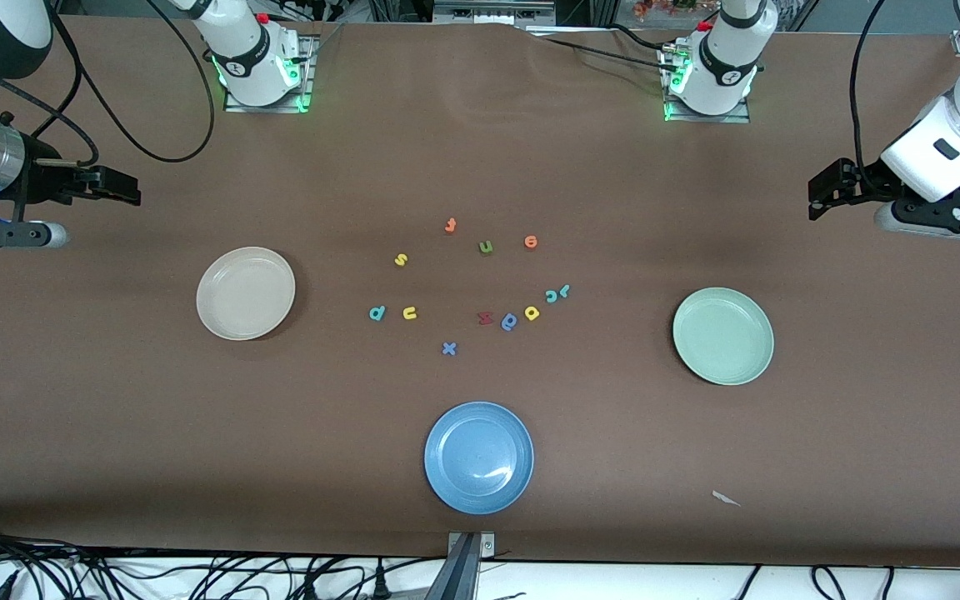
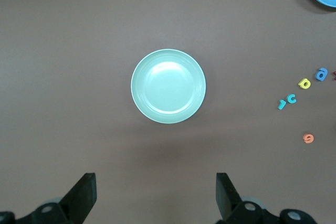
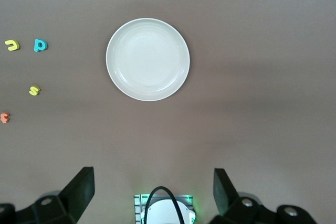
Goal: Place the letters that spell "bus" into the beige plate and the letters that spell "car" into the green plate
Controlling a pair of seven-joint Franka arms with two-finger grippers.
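Note:
The beige plate (image 1: 245, 292) (image 3: 147, 59) lies empty toward the right arm's end, and the green plate (image 1: 722, 336) (image 2: 168, 86) lies empty toward the left arm's end. Between them, the teal "b" (image 1: 377, 313) (image 3: 40, 45), yellow "u" (image 1: 409, 312) (image 3: 12, 45) and yellow "s" (image 1: 401, 259) (image 3: 34, 91) sit closer to the beige plate. Teal "c" (image 1: 552, 295) (image 2: 292, 98), teal "r" (image 1: 564, 290) (image 2: 282, 104) and yellow "a" (image 1: 532, 313) (image 2: 304, 83) lie closer to the green plate. My right gripper (image 1: 126, 190) (image 3: 152, 190) and left gripper (image 1: 817, 196) (image 2: 156, 192) hang open and empty over the table's ends.
A blue plate (image 1: 478, 457) lies nearest the front camera. Other letters sit among the task's: an orange "t" (image 1: 450, 225), green "u" (image 1: 486, 247), orange "e" (image 1: 531, 242), red letter (image 1: 485, 317), blue round-bowled letter (image 1: 509, 322) and blue "x" (image 1: 448, 348). A paper scrap (image 1: 726, 498) lies near the front edge.

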